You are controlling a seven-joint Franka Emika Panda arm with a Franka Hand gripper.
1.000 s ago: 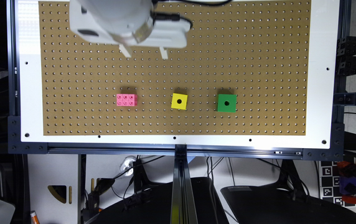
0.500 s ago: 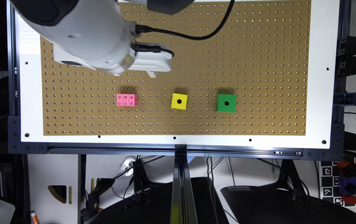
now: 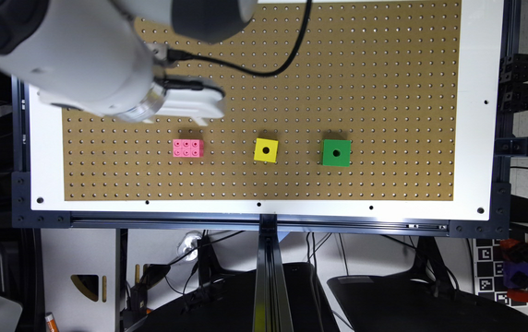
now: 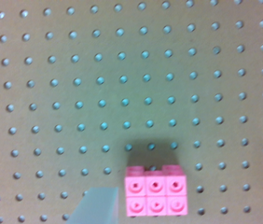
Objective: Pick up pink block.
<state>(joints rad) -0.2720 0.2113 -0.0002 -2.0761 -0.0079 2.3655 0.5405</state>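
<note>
1. Wrist view: the pink block (image 4: 155,198) lies studs-up on the pegboard surface (image 4: 99,84), between the two pale fingertips (image 4: 99,207) of the gripper (image 4: 183,205). One fingertip is just beside the block and the other well off at the far edge of the picture, so the gripper stands wide apart and holds nothing.
2. In the exterior view the gripper (image 3: 190,103) shows as a white part past the wrist, hovering above the surface (image 3: 384,69), with the pink block (image 3: 188,148) just beyond it toward the near edge of the board.
3. The step in hand looks like the approach: the gripper is over the block's neighbourhood but not yet down around it, and the block rests flat and untouched.
4. The next move probably calls for a small shift to centre the block between the fingertips, then a straight descent until they flank its sides, then closing.
5. Other things: a yellow cube (image 3: 266,150) and a green cube (image 3: 336,152), each with a centre hole, sit in the same row as the block, further from the gripper toward the exterior view's right.
6. Neither cube stands close enough to obstruct the descent; the likelier risk is the near fingertip landing on the block's edge if the centring is skipped.
</note>
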